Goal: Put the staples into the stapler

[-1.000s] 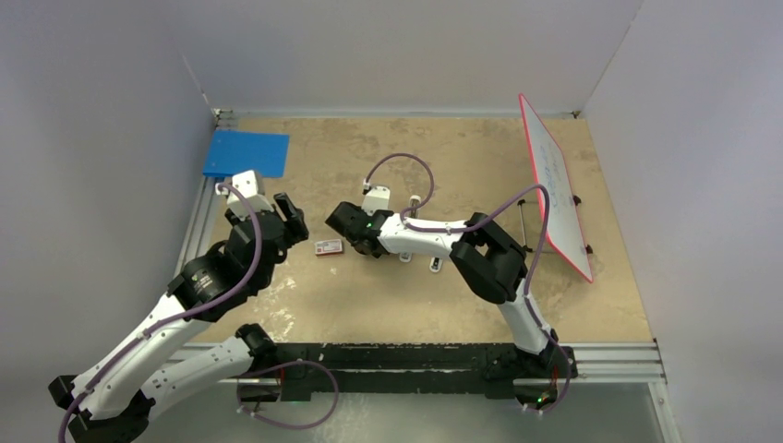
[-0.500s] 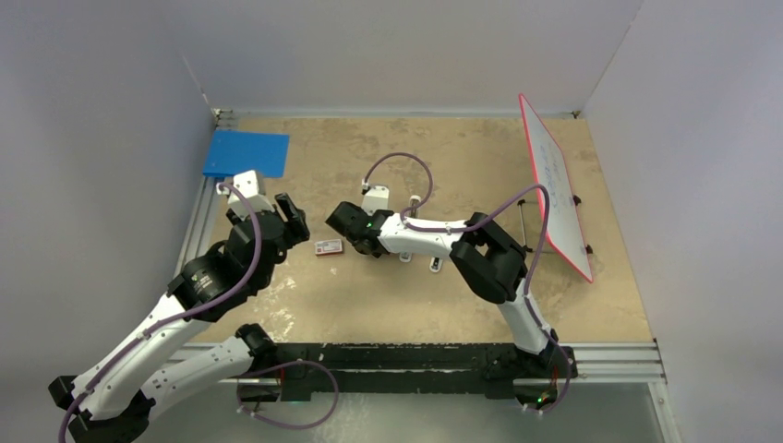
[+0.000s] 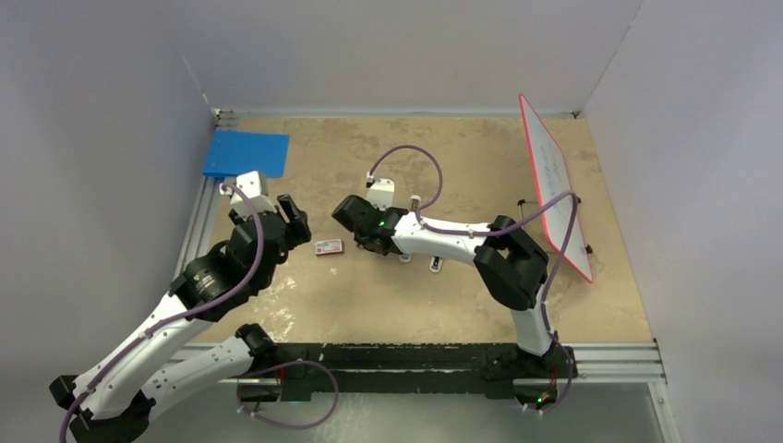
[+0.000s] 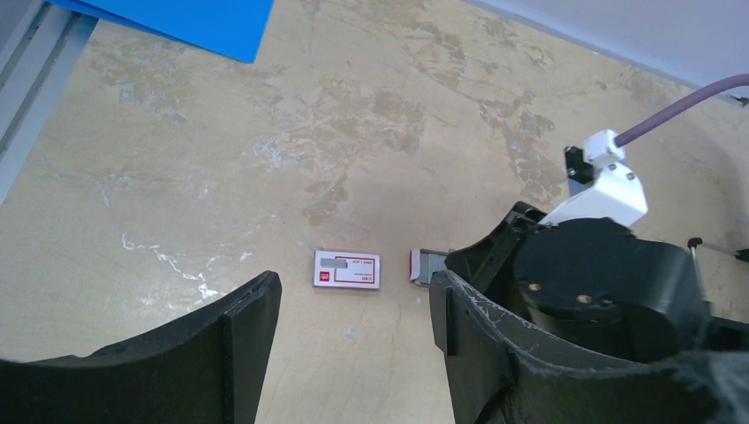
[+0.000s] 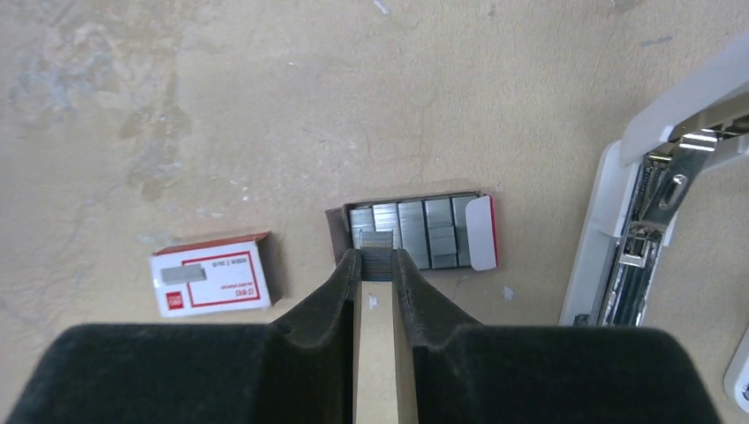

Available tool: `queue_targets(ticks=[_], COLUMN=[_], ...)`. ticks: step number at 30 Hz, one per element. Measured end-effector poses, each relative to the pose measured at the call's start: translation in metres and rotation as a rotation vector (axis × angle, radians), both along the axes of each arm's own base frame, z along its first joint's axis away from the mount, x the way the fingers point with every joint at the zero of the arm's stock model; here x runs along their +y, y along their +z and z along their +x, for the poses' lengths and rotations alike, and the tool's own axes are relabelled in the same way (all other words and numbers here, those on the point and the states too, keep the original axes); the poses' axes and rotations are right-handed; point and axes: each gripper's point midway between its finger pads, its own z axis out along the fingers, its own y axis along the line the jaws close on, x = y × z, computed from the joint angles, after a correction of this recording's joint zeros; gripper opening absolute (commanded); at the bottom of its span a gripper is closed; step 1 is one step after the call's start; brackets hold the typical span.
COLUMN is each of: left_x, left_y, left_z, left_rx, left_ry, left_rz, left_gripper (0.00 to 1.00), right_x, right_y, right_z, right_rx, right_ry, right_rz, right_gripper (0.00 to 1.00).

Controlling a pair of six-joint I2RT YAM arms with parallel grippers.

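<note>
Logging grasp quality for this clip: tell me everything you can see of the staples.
The staples are grey metallic strips lying flat, side by side, in a shallow open red-and-white tray on the tan table. One short strip at the tray's near-left corner sits between the nearly closed fingertips of the right gripper, which appears to pinch it. The tray lies between the box sleeve and the opened white stapler, touching neither.
</note>
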Motion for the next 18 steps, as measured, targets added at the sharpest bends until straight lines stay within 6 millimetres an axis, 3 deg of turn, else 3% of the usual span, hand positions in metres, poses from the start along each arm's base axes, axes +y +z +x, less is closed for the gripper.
queue_targets(ticks=[6,18], left_x=[-0.002,-0.003], left_y=[-0.003,-0.002], left_z=[0.000,-0.002], left_rx=[0.008,0.006], left_ry=[-0.009,-0.019], left_rz=[0.001,-0.009], left_gripper=[0.63,0.63], right_x=[-0.011,-0.013], right_y=[0.010,-0.033], right_z=[-0.017,-0.112], right_rx=[0.009,0.177], right_ry=[0.017,0.119], right_rz=[0.033,-0.004], right_gripper=[0.18,0.19])
